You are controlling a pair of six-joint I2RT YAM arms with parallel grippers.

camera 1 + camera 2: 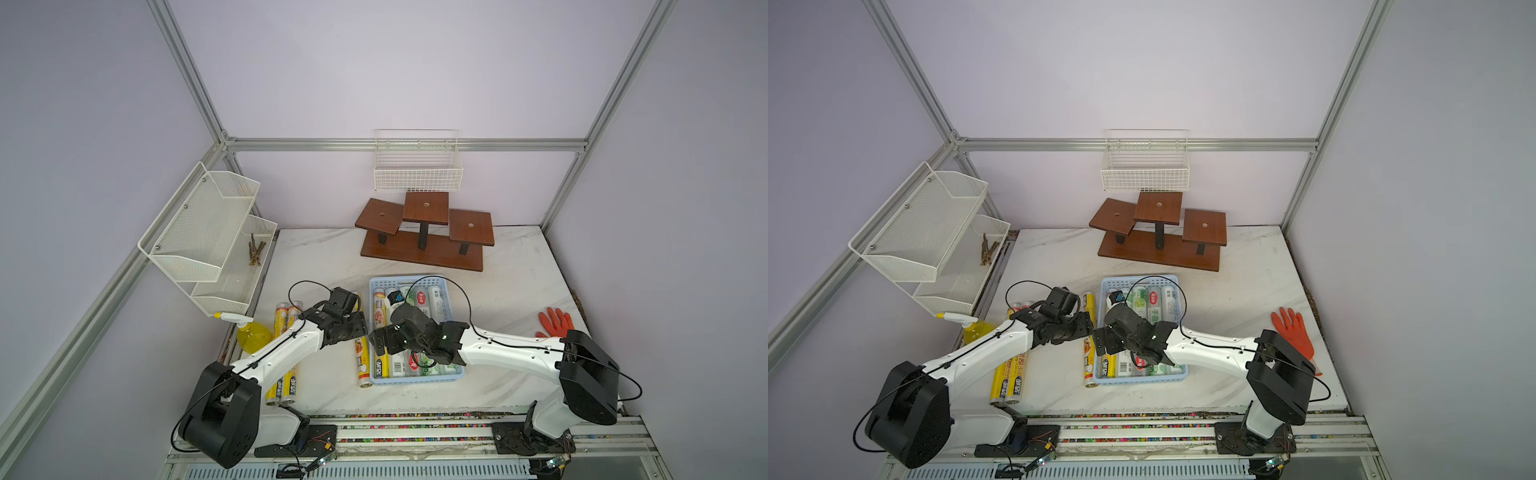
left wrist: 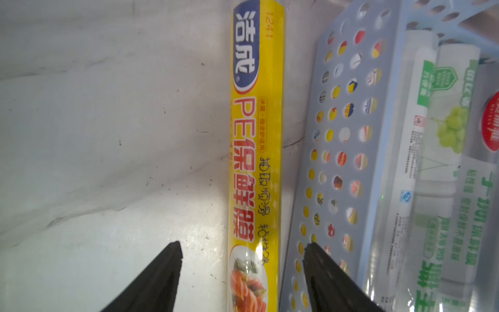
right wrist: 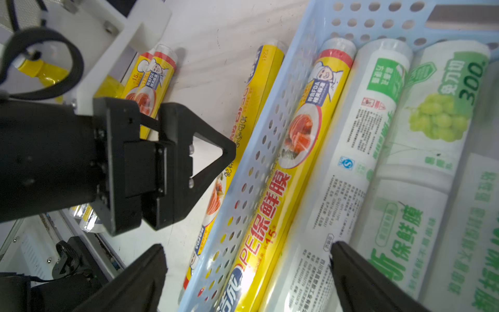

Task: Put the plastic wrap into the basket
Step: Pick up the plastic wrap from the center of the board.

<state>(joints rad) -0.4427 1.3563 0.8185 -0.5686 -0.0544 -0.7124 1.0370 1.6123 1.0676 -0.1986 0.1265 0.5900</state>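
My left hand (image 2: 243, 244) stands open astride a yellow roll of plastic wrap (image 2: 256, 135) lying on the bench (image 2: 108, 135) just outside the basket (image 2: 340, 123), parallel to its long perforated wall. The left wrist view shows what both top views bury under my arm: neither finger presses the roll, a thin strip of bench parts roll from wall, and one fingertip (image 2: 317, 262) sits at that wall, touching or not I cannot tell. My right hand (image 3: 246, 245), jaws spread wide and holding nothing, hangs over the same wall. Its wrist view puts one finger outside the basket and the other above a silvery-white roll (image 3: 364, 135) packed beside a yellow one (image 3: 297, 162) inside. That view also catches the ends of two more yellow rolls (image 3: 151, 75), side by side, farther from the basket than the loose roll. Only the top views take in an orange glove (image 1: 555, 322), well apart on the basket's opposite side, and a wooden stand (image 1: 419, 253) beyond its far end. Bare bench lies open between the loose roll and the pair, and between basket and stand.
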